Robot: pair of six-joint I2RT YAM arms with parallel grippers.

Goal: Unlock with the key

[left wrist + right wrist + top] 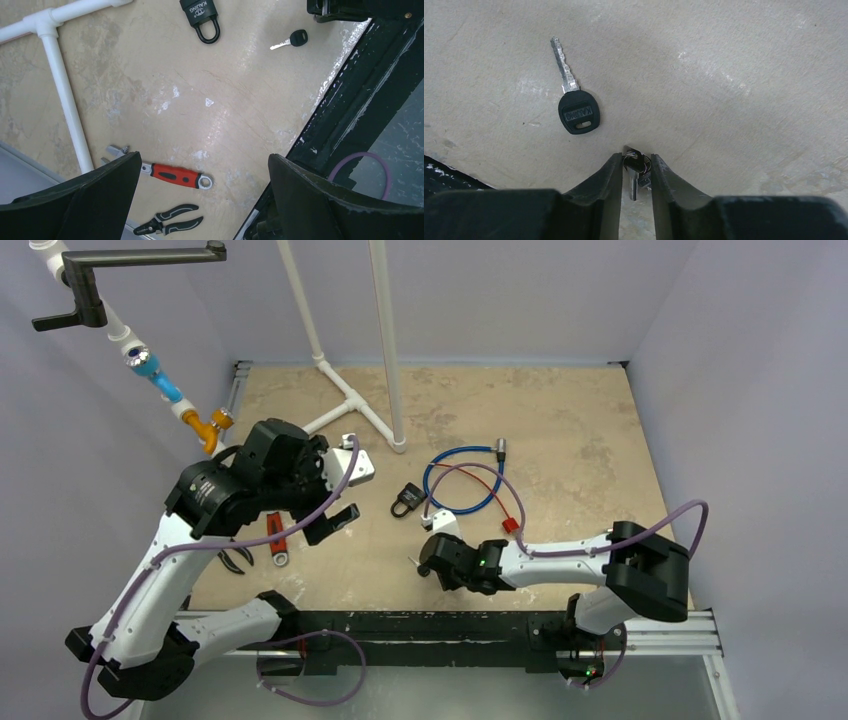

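Beige mottled table (560, 420), lilac walls (500, 300), white pipe frame (350, 400) at the back. Left gripper (204, 157) spread wide above the table, with the wrench (175, 175) and pliers (170, 222) under it. Padlock (404, 501) lies between the grippers. Loose key (574, 107) lies flat just ahead-left of the right gripper (638, 157), whose jaws are narrow and pinch a ringed key (634, 172).

The top camera looks steeply down from high behind the near edge, taking in the whole table (560, 420), while the left wrist camera views the padlock (201, 15) and loose key (292, 39) from mid-height and the right wrist camera hovers close over that same key.
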